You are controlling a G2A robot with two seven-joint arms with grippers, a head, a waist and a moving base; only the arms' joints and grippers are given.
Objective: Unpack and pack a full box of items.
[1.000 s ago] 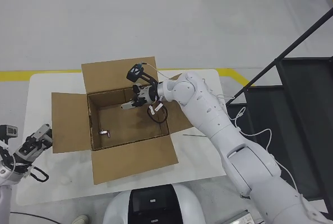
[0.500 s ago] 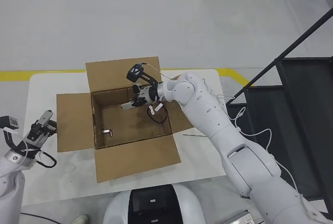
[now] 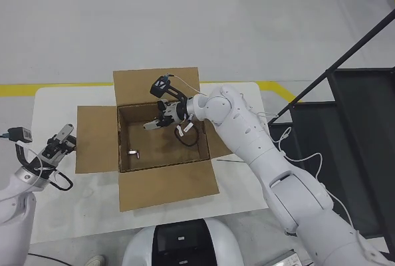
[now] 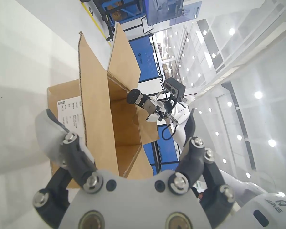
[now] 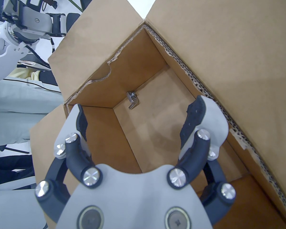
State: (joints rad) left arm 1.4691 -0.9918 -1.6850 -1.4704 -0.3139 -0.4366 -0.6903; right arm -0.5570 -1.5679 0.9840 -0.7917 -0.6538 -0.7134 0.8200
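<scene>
Bracket [image 5: 132,100] in box [image 3: 98,139]; R claw [image 3: 151,124] above, spread.

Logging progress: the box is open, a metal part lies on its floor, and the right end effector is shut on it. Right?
No: the right end effector is open, apart from the metal part, as the right wrist view shows. The rest holds.

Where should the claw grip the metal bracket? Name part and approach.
Likely from straight above, right claw closing across the metal bracket at its narrow width: it lies low on the box floor near a wall, which blocks sideways approaches.
</scene>
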